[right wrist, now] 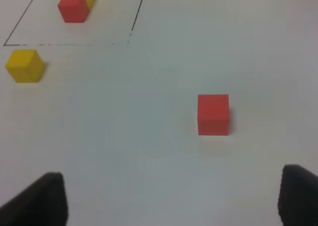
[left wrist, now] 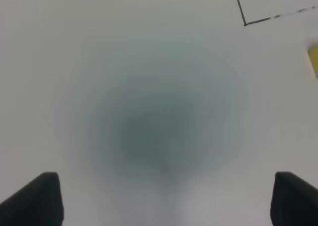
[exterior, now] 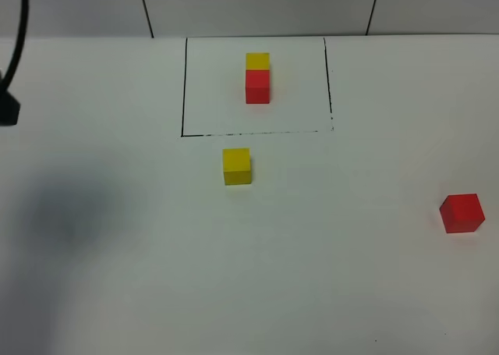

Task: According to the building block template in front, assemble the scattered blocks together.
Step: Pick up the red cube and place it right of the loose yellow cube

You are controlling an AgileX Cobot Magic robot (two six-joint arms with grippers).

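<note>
Near template (exterior: pixel 257 78), yellow cube (exterior: pixel 237 166) — red cube (exterior: pixel 461 213) apart, left gripper (left wrist: pixel 169 188) seemingly spread

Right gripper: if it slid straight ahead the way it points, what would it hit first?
Probably the red cube, lying ahead of the right gripper within its open fingers' span; nothing shows before it, though depth is unclear.

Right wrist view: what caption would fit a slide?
Open right gripper faces the loose red cube; yellow cube and template lie beyond.
</note>
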